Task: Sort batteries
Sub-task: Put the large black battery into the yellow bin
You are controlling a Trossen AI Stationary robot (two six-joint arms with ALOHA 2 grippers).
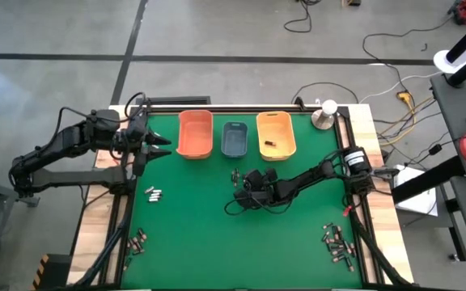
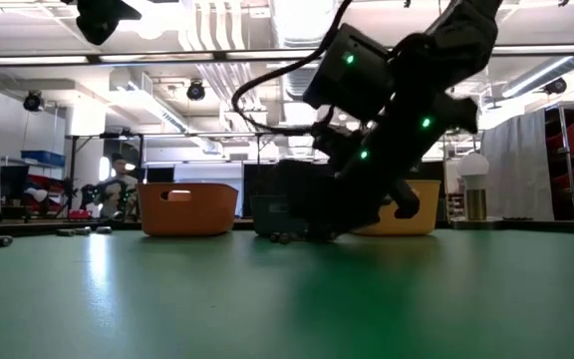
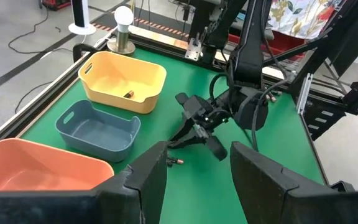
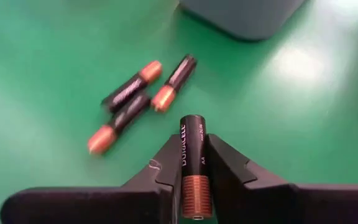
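A black AA battery (image 4: pixel 191 163) with a coppery end sits pinched between the two fingers of the right gripper (image 4: pixel 192 180), which has closed snugly on it low over the green table (image 1: pixel 201 226). Just ahead of that gripper lie three more batteries (image 4: pixel 137 102) (two side by side, one angled off), and beyond them the blue-grey bin (image 1: pixel 236 139). One battery (image 3: pixel 128 94) lies in the yellow-orange bin (image 3: pixel 122 79). Further batteries lie well behind the gripper near the table's edge (image 1: pixel 336 242). The left gripper (image 3: pixel 194 177) waits beside the orange bin (image 1: pixel 195 133), fingers spread apart, holding nothing.
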